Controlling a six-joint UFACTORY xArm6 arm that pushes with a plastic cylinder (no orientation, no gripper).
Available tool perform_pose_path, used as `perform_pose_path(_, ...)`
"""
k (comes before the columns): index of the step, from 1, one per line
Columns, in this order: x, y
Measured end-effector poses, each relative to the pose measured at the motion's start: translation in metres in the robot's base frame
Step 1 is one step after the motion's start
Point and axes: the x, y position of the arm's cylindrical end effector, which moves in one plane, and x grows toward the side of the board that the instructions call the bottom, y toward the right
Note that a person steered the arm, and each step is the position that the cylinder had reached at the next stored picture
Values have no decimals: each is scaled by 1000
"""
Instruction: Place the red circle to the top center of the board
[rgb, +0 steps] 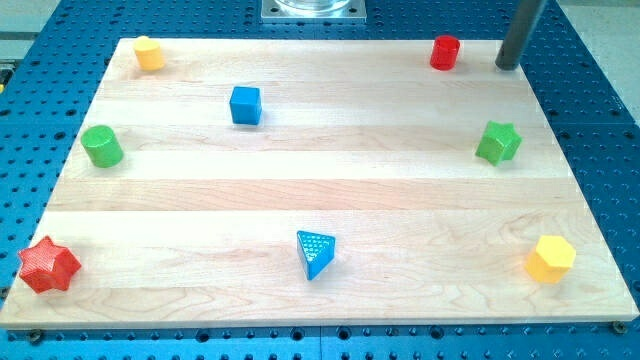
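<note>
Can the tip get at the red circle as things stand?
Probably yes. My tip sits just to the view's right of the red circle, near the board's top edge, with no block between them.

From my remote seat: bright, even overhead light, short soft shadows hugging the blocks, sharp focus throughout, faint sheen on the board (330, 190).
</note>
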Motion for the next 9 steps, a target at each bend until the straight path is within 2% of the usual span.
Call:
perform_pose_path(2,-11,-82)
perform_pose_path(3,-11,-175)
perform_pose_path(4,-11,-238)
perform_pose_path(9,-9,-216)
